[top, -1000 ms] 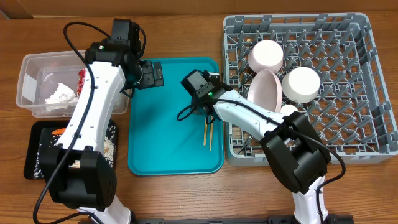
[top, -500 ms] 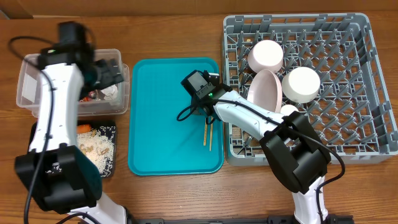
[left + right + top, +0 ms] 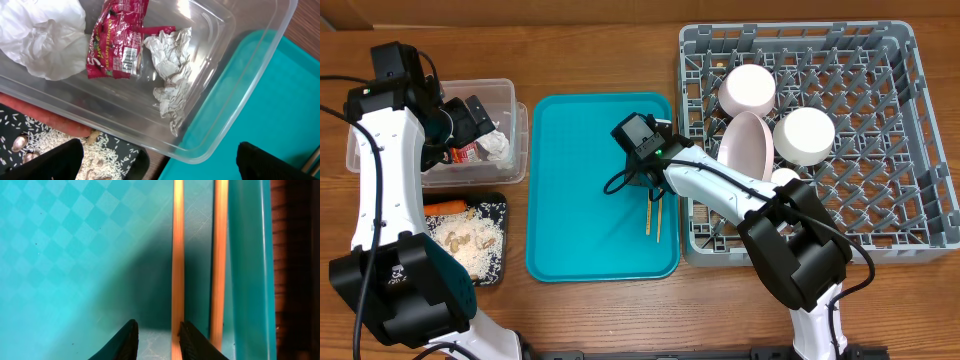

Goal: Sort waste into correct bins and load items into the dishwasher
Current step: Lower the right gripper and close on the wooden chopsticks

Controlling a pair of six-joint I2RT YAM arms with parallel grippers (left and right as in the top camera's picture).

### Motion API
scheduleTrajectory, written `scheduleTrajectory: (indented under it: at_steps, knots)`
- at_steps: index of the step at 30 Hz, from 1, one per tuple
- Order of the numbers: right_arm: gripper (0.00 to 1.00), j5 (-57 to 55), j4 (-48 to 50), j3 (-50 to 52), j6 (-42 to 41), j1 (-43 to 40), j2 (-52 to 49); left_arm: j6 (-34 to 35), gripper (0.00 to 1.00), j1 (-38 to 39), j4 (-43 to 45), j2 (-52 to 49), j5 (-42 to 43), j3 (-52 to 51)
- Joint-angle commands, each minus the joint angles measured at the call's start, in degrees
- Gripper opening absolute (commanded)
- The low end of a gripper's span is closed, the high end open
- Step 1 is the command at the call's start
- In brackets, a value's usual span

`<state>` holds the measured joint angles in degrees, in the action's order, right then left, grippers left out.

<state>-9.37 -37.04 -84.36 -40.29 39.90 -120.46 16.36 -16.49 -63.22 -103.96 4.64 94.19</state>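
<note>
While the left gripper [image 3: 470,112] hovered spread and empty at upper left, we counted two tissues [image 3: 170,65] and one wrapper [image 3: 117,42] in the clear tub [image 3: 225,85]; centre frame, the right gripper [image 3: 157,335], fingers slightly apart, straddled one of two chopsticks [image 3: 177,255].

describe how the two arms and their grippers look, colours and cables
Both arms match: the left arm and right arm have smooth white shells on the long links, with bulky black joint housings and black bases. Thin black cables loop loosely alongside each. The left gripper and right gripper have plain black fingers. A small green light glows near the right arm's wrist.
</note>
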Motion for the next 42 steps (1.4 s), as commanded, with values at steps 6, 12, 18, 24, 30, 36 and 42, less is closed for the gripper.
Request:
scheduleTrajectory:
  at_steps: [6,12,18,24,30,36,42]
  knots:
    - [0.31,-1.33,1.25,0.39,-0.22,0.48,-0.2,0.15,1.0,0.44,-0.15,-0.7,0.94,0.09]
    - [0.32,-3.67,0.72,0.39,-0.17,0.48,-0.2,0.15,1.0,0.44,-0.15,-0.7,0.94,0.09]
    - [0.32,-3.63,0.61,0.42,0.0,0.48,-0.2,0.15,1.0,0.44,-0.15,-0.7,0.94,0.09]
    - [0.31,-3.37,-0.15,0.44,-0.09,0.55,-0.22,0.15,1.0,0.44,-0.15,-0.7,0.94,0.09]
    - [0.3,-1.05,-0.76,0.59,-0.28,0.55,-0.22,0.15,1.0,0.44,-0.15,-0.7,0.94,0.09]
    - [0.22,-0.83,0.17,2.25,-0.46,0.61,-0.22,0.15,1.0,0.44,-0.15,-0.7,0.94,0.09]
    - [0.15,-0.87,0.17,2.84,-0.46,0.61,-0.22,0.15,1.0,0.44,-0.13,-0.7,0.94,0.09]
